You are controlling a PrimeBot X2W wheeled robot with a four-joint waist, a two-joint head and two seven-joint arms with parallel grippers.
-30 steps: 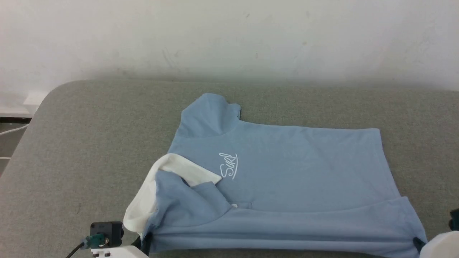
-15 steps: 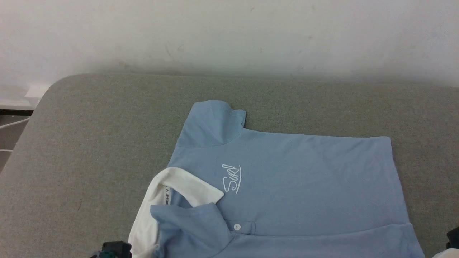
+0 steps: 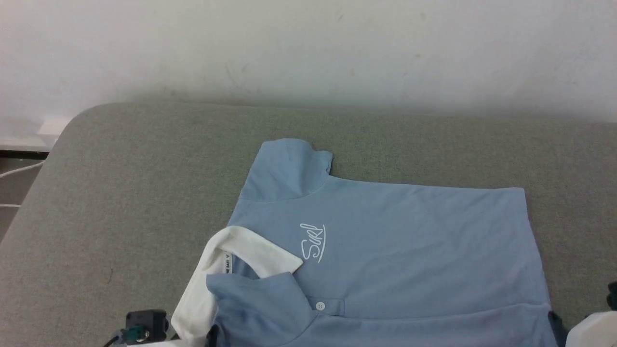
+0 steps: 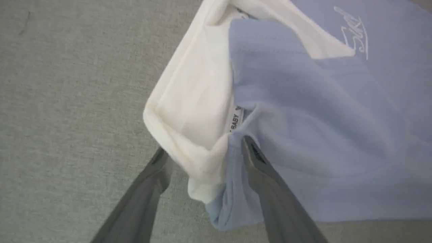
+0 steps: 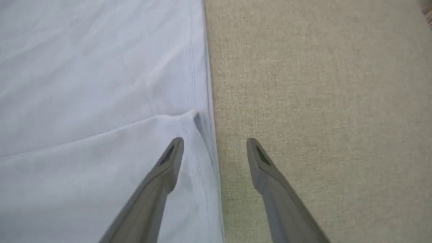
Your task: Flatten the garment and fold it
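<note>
The garment point(image 3: 385, 241), a light blue polo shirt, lies on its side with the white collar point(image 3: 241, 246) to the left and the hem to the right. Its near long edge is folded over towards the button placket point(image 3: 319, 305). In the left wrist view, my left gripper point(image 4: 205, 148) is open, and the bunched collar point(image 4: 189, 101) and blue shoulder cloth sit loosely between its fingers. My right gripper point(image 5: 214, 141) is open at the hem corner of the garment point(image 5: 84, 84), one finger over the cloth and the other over the bare cushion.
The shirt rests on a grey fabric cushion point(image 3: 144, 193) against a white wall point(image 3: 308, 48). The cushion's rounded left edge drops to a floor with a white cable point(image 3: 14, 171). Bare cushion stretches left of the shirt and behind it.
Both grippers were shut on the shirt's near folded edge and have opened, letting it go. The shirt has shifted, so it sits a little lower in the head view.
</note>
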